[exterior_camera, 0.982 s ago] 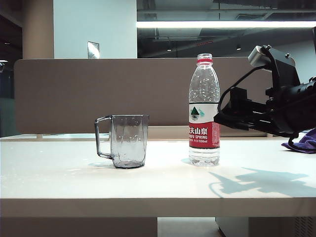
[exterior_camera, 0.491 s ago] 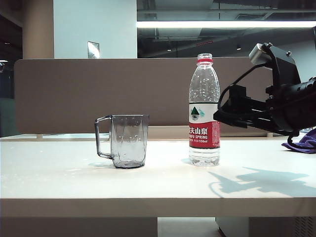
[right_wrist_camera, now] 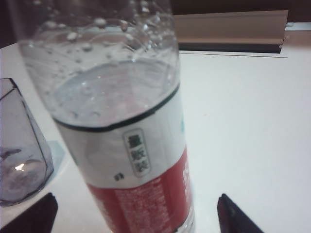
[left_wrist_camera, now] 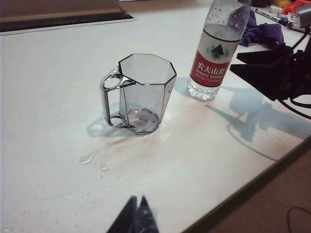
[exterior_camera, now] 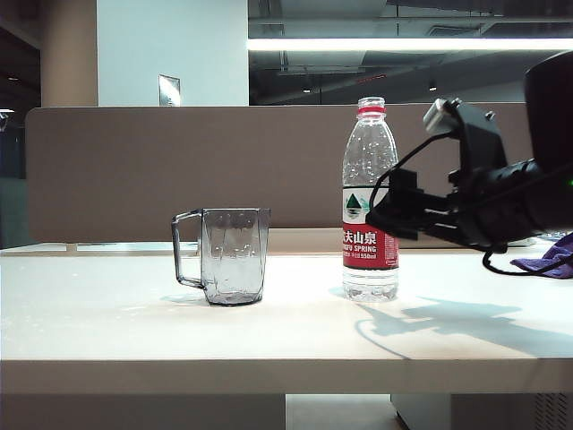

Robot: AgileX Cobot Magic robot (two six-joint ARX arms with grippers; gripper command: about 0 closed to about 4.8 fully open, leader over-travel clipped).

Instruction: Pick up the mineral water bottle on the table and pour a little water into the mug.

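Observation:
The mineral water bottle (exterior_camera: 370, 197) stands upright on the table (exterior_camera: 134, 331), right of the smoky-grey mug (exterior_camera: 231, 256). My right gripper (exterior_camera: 378, 215) comes in level from the right at label height. It is open, with its fingertips still just short of the bottle (right_wrist_camera: 126, 121). Water (right_wrist_camera: 112, 97) fills the bottle to about the top of its label. My left gripper (left_wrist_camera: 136, 203) hovers shut over the table's near edge, well short of the mug (left_wrist_camera: 141, 92) and bottle (left_wrist_camera: 218, 53).
Small water drops (left_wrist_camera: 90, 158) lie on the table beside the mug. A purple cloth (exterior_camera: 551, 258) and some pens (left_wrist_camera: 279, 15) sit at the far right. A brown divider panel (exterior_camera: 134, 170) runs along the back edge.
My right arm has moved left towards the bottle, and its open fingers are now just short of the label. Bottle, mug and left gripper have stayed put.

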